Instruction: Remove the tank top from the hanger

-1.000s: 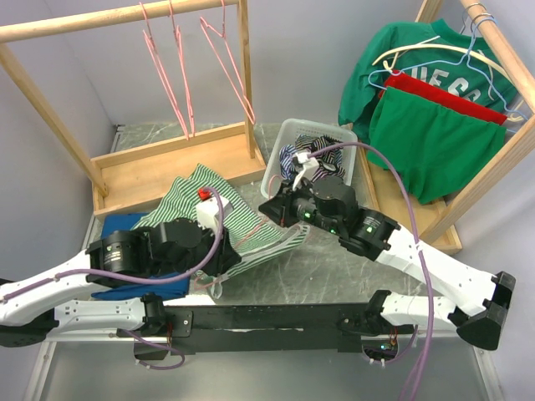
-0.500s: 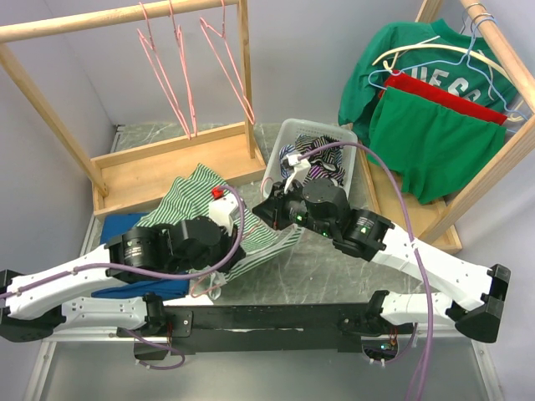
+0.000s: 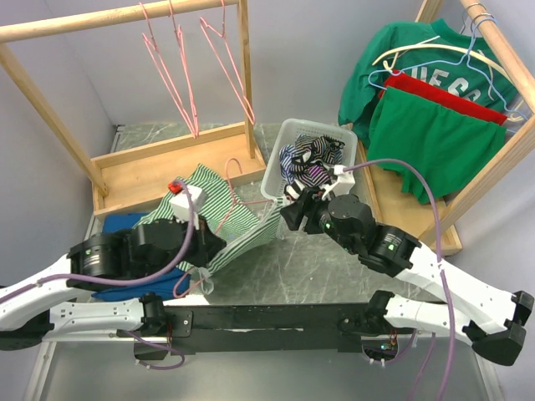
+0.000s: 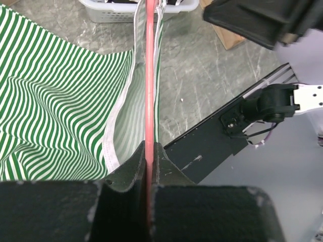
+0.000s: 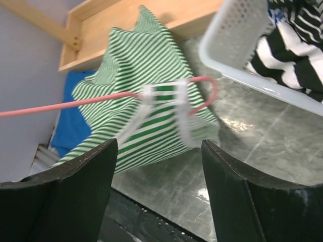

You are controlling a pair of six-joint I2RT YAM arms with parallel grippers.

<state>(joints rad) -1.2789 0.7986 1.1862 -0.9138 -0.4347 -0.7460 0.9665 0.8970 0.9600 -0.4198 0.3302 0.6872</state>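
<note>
The green-and-white striped tank top lies bunched on the table left of centre, still threaded on the pink wire hanger. My left gripper is shut on the hanger's wire, with the tank top spread to its left. In the right wrist view one white-edged strap loops over the hanger's bent end above the tabletop. My right gripper stands open with nothing between its fingers, just short of the tank top. It hangs right of the garment, next to the basket.
A white basket of black-and-white striped clothes stands behind the right gripper. A wooden rack with several pink hangers is at back left. Another rack at right carries green and red garments. A blue cloth lies under the left arm.
My right gripper has opened, let go of the hanger and drawn back to the right. The left gripper has shut on the hanger wire and pulled left, and the hanger's hook has swung up.
</note>
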